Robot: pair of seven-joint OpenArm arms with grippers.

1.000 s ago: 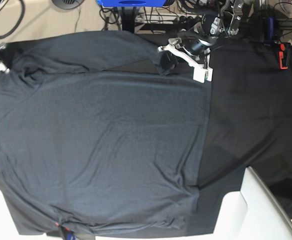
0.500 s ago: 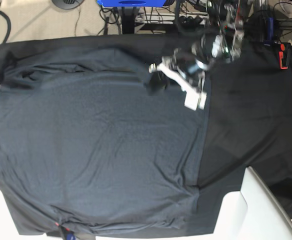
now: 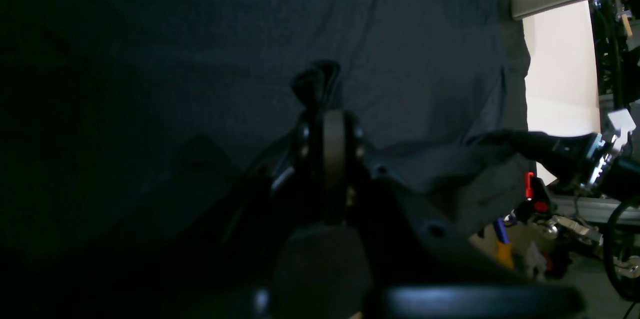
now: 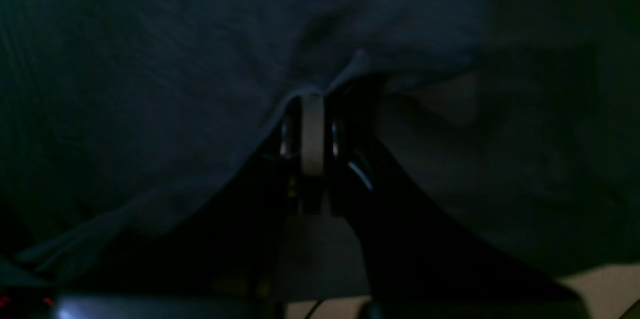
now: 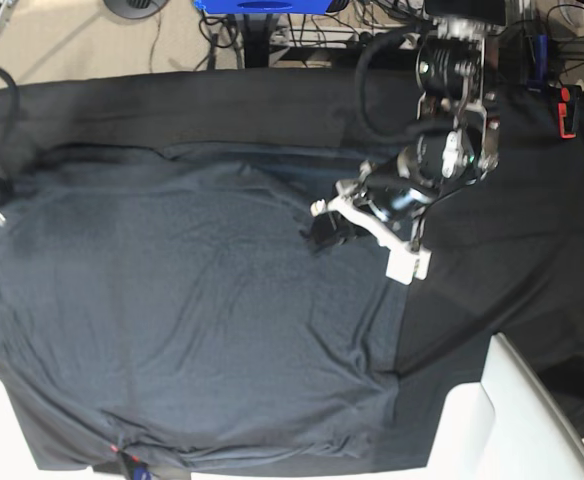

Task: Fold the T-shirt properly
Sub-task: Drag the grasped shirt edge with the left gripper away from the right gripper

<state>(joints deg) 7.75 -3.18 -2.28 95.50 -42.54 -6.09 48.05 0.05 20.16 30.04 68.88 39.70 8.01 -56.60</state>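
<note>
Left tool (image 5: 324,232) is clamped tight on a bunch of the T-shirt (image 5: 192,310), and compared with a second ago it has dragged that bit of sleeve from the far edge down over the chest, so the top strip of the shirt now lies doubled across the body. Right tool (image 4: 312,104) is pinched shut on the shirt's edge too, over at the other end of the same strip; in the base view only a sliver of it shows at the frame edge, also lower than it was. So both ends came in together, which to me reads as the first lengthwise fold roughly halfway over, not laid flat yet.

The shirt itself is spread wide on the black tablecloth (image 5: 502,240) covering the bench, with its bottom hem hanging close to the near edge.

Stuff around: a red clamp (image 5: 566,112) on the far right, a blue bin (image 5: 262,6) beyond the bench, cables everywhere back there, and a white panel (image 5: 522,420) at the near corner. Nothing sits on the shirt, so I see the wrinkles near the lower middle as the only nuisance.
</note>
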